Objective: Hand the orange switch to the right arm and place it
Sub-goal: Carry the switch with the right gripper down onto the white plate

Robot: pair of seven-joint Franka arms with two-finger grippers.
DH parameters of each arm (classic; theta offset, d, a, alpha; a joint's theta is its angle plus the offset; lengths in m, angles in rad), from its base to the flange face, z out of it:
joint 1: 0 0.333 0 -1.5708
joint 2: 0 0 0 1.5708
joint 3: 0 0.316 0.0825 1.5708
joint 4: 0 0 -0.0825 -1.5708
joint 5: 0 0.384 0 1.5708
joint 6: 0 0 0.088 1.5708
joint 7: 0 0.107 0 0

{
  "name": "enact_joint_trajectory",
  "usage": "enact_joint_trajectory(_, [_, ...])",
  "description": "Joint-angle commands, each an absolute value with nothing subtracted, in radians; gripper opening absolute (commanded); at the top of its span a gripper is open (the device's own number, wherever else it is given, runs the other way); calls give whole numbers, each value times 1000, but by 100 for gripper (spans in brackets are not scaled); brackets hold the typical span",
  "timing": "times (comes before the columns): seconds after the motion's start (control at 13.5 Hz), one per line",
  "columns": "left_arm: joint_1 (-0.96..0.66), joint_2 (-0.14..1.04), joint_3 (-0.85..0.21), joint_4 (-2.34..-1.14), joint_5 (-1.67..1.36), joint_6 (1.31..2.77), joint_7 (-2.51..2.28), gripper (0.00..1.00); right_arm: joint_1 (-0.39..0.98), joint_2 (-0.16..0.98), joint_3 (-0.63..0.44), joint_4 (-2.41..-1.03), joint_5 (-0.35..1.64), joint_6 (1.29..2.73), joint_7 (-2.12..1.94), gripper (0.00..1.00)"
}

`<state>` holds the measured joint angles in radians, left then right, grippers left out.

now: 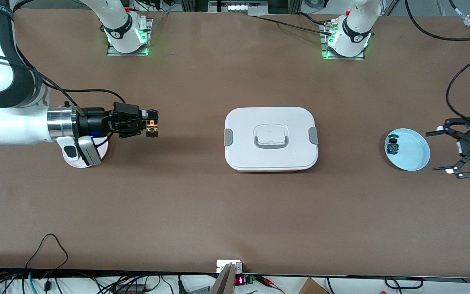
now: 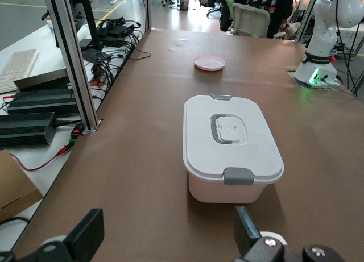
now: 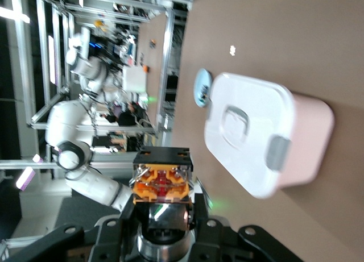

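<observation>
The orange switch (image 1: 151,126), with a black frame and an orange body, is gripped between the fingers of my right gripper (image 1: 153,125). The gripper holds it in the air over the bare table, between a pink plate (image 1: 80,160) and the white lidded box (image 1: 271,139). In the right wrist view the switch (image 3: 162,181) sits at the tip of the right gripper (image 3: 163,200). My left gripper (image 1: 450,149) is open and empty beside a light blue plate (image 1: 412,152), at the left arm's end of the table. In the left wrist view its fingers (image 2: 85,236) stand wide apart.
A small switch with a blue-teal body (image 1: 393,146) lies on the blue plate. The lidded box also shows in the left wrist view (image 2: 230,145) and the right wrist view (image 3: 267,142). The pink plate (image 2: 209,62) lies partly under the right arm's wrist. Cables run along the table's edges.
</observation>
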<state>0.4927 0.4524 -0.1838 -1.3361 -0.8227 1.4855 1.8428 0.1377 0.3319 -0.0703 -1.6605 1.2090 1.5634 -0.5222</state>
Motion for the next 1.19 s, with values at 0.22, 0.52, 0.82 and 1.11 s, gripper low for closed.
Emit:
enact_joint_trajectory(0.22, [197, 197, 121, -1413, -575, 1603, 1485, 100, 87, 301, -80, -1661, 918, 1485, -633, 0])
enact_joint_trajectory(0.52, [26, 72, 140, -1469, -226, 1698, 920, 100, 86, 302, -80, -1667, 613, 1512, -851, 0])
enact_joint_trajectory(0.82, [-67, 31, 135, -1528, -75, 1747, 520, 100, 74, 305, -80, -1683, 284, 1581, -1014, 0])
enact_joint_trajectory(1.11, [-55, 43, 104, -1557, -69, 1703, 214, 100, 43, 305, -80, -1744, 34, 1747, -1248, 0])
